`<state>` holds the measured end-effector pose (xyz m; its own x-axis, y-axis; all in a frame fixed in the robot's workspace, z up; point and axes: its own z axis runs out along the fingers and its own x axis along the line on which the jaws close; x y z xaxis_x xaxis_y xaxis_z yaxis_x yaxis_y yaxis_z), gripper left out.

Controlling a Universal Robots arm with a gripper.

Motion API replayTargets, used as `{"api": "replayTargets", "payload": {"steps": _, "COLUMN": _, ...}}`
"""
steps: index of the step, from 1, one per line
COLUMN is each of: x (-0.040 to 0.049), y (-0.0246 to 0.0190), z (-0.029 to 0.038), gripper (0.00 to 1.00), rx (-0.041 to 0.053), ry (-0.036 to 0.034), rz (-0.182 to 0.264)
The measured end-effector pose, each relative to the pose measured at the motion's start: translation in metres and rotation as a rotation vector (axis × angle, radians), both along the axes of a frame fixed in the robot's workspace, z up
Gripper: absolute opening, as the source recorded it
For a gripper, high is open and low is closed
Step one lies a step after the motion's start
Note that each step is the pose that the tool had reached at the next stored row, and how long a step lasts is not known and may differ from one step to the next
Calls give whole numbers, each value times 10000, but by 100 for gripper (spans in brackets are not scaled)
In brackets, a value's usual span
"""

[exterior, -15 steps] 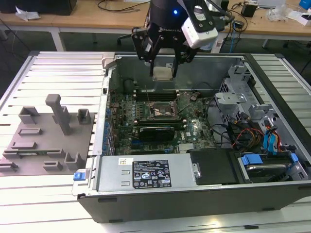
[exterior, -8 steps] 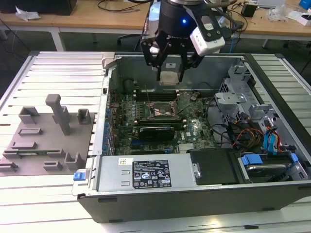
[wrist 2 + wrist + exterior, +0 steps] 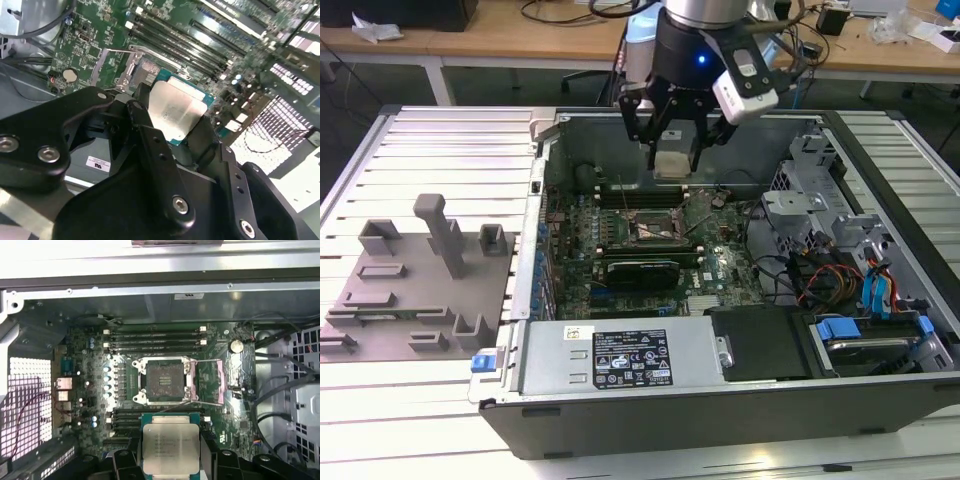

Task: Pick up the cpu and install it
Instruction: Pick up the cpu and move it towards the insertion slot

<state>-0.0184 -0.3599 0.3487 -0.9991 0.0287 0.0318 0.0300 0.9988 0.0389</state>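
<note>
- Lying open, the computer case bares its empty socket.
- Gripper hangs above the socket, jaws clamped on the cpu's edges.
- The cpu, level and silvery side up, is clear above the socket, seemingly just off its centre.

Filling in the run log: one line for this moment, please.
gripper: shut on cpu | cpu: held above motherboard, apart from open socket | install: not yet done
</note>
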Motion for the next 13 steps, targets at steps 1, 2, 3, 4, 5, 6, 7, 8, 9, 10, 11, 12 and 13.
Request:
{"api": "replayTargets", "payload": {"steps": 1, "x": 0, "y": 21, "z": -20, "gripper": 55, "rx": -1, "ry": 1, "rz": 1}}
{"api": "replayTargets", "payload": {"steps": 2, "x": 0, "y": 37, "z": -36, "gripper": 55, "rx": -2, "ry": 1, "rz": 3}}
{"api": "replayTargets", "payload": {"steps": 3, "x": 0, "y": 52, "z": -56, "gripper": 55, "rx": -1, "ry": 0, "rz": 8}}
{"api": "replayTargets", "payload": {"steps": 4, "x": 0, "y": 65, "z": -77, "gripper": 55, "rx": 0, "ry": 0, "rz": 18}}
{"api": "replayTargets", "payload": {"steps": 5, "x": 0, "y": 73, "z": -98, "gripper": 55, "rx": 2, "ry": 0, "rz": 29}}
{"api": "replayTargets", "payload": {"steps": 6, "x": 0, "y": 83, "z": -124, "gripper": 55, "rx": 0, "ry": 0, "rz": 47}}
{"api": "replayTargets", "payload": {"steps": 7, "x": 0, "y": 90, "z": -142, "gripper": 55, "rx": -2, "ry": 1, "rz": 58}}
{"api": "replayTargets", "payload": {"steps": 8, "x": 0, "y": 99, "z": -162, "gripper": 55, "rx": -1, "ry": 0, "rz": 73}}
{"api": "replayTargets", "payload": {"steps": 9, "x": 0, "y": 115, "z": -197, "gripper": 55, "rx": -1, "ry": 0, "rz": 109}}
{"api": "replayTargets", "payload": {"steps": 10, "x": 0, "y": 127, "z": -222, "gripper": 55, "rx": -1, "ry": 1, "rz": 150}}
{"api": "replayTargets", "payload": {"steps": 11, "x": 0, "y": 137, "z": -238, "gripper": 55, "rx": -2, "ry": 0, "rz": 188}}
{"api": "replayTargets", "payload": {"steps": 12, "x": 0, "y": 155, "z": -264, "gripper": 55, "rx": 0, "ry": 0, "rz": 260}}
{"api": "replayTargets", "payload": {"steps": 13, "x": 0, "y": 165, "z": -278, "gripper": 55, "rx": 0, "ry": -2, "rz": 303}}
